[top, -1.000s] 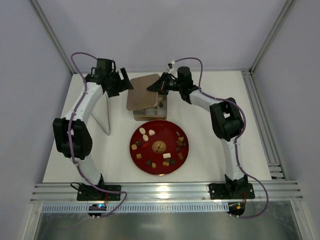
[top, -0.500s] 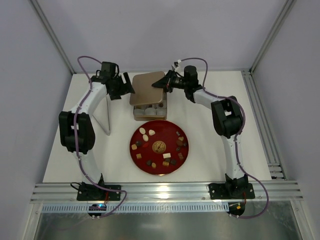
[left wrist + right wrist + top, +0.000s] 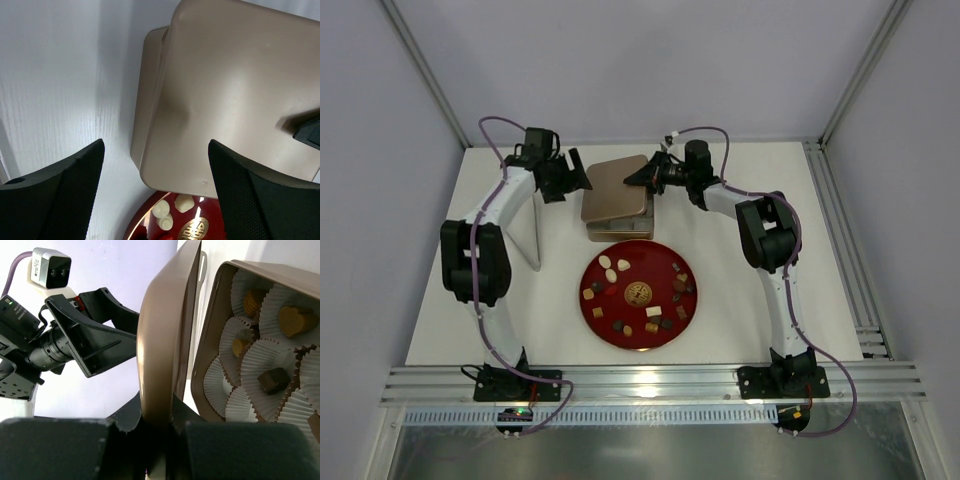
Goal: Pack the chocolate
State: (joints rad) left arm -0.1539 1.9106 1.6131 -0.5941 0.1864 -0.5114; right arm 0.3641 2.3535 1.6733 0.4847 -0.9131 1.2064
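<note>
Chocolates (image 3: 608, 263), dark, tan and cream, lie spread on a round red plate (image 3: 646, 260). Behind it stands a tan box (image 3: 618, 231), its white paper cups holding a few chocolates (image 3: 274, 379). My right gripper (image 3: 642, 177) is shut on the edge of the tan lid (image 3: 615, 188) and holds it tilted over the box; the right wrist view shows the lid (image 3: 165, 330) edge-on between the pads. My left gripper (image 3: 574, 180) is open at the lid's left side, apart from it. The left wrist view shows the lid (image 3: 235, 100), the box (image 3: 147, 95) and cream chocolates (image 3: 170, 216).
A thin white frame lies flat left of the box, near the left arm. The white table ends at rails on the right (image 3: 840, 250) and at the near edge (image 3: 650, 380). Grey walls enclose the back and sides.
The left gripper has moved down. The right gripper has swung the lid a little, so it now covers more of the box.
</note>
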